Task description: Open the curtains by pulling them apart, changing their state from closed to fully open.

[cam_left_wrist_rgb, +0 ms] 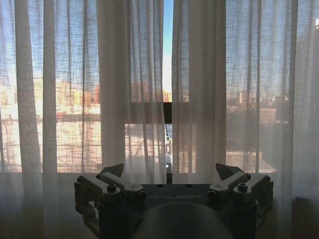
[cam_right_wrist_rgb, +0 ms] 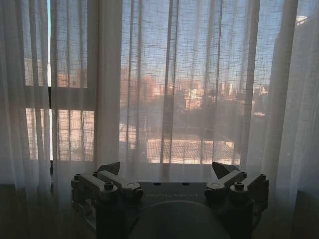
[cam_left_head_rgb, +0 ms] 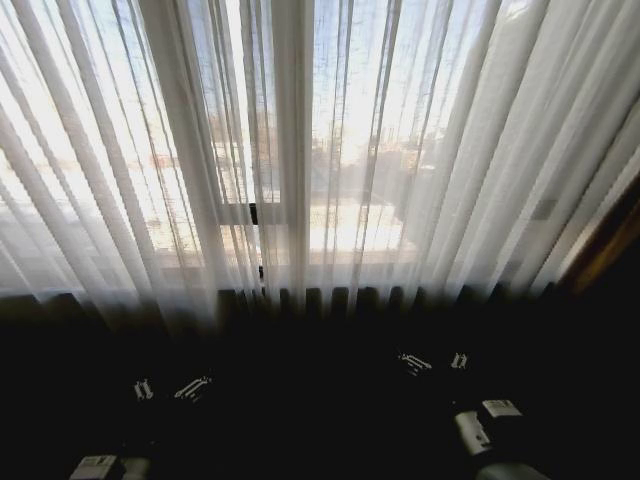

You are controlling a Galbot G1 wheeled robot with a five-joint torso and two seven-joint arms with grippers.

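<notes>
the curtains (cam_left_head_rgb: 330, 150) hang shut across the window ahead, two sheer panels meeting near the middle, where the left wrist view shows a thin slit of bare sky between their edges (cam_left_wrist_rgb: 168, 59). that seam is, i'd judge, why the robot stands square to the glass: it is the one place where each panel offers an edge to take.

both arms sit low in the dark under the sill, well short of the cloth. the left gripper (cam_left_head_rgb: 168, 389) is out to the left, its fingers (cam_left_wrist_rgb: 112, 172) spread wide with nothing between them; its camera looks nearly straight at the seam. the right gripper (cam_left_head_rgb: 433, 362) is out to the right, its fingers (cam_right_wrist_rgb: 110, 168) spread just as wide and just as empty, facing pleats of the right panel (the seam lies off to one side of that view).

the wide spread looks like readiness for bunching soft pleats, not holding anything. nothing is pulled aside yet, so the job seems to be at its very start.
</notes>
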